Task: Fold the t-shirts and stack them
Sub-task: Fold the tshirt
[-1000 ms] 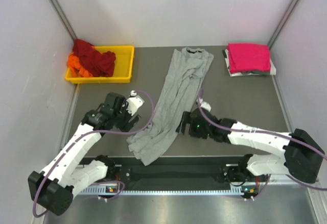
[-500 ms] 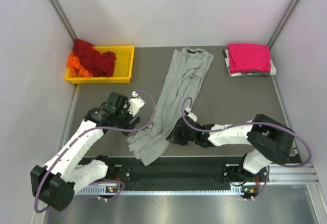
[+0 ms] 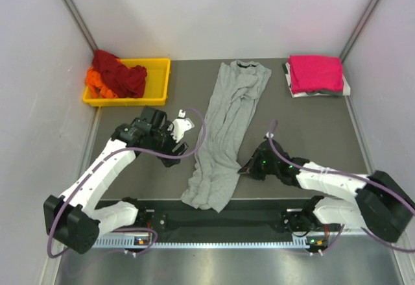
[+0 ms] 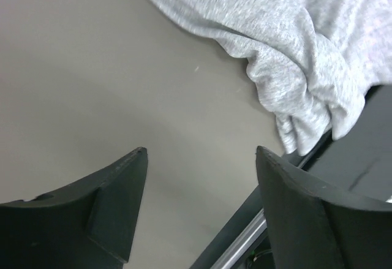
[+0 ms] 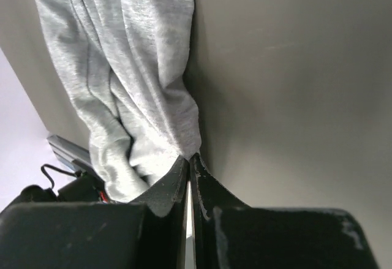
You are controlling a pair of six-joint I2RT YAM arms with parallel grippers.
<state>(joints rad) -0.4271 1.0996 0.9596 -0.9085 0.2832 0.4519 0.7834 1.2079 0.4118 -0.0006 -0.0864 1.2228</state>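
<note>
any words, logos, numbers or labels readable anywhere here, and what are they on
None: no text can be read in any of the three views.
grey t-shirt: plain cloth, no print or tag showing.
pink t-shirt: plain, folded, no print showing.
yellow tray: no marking visible.
metal rail at the near edge: fine detail, too small to read.

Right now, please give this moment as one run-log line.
left gripper: open, over table | right gripper: shut on grey shirt | pink shirt: folded
</note>
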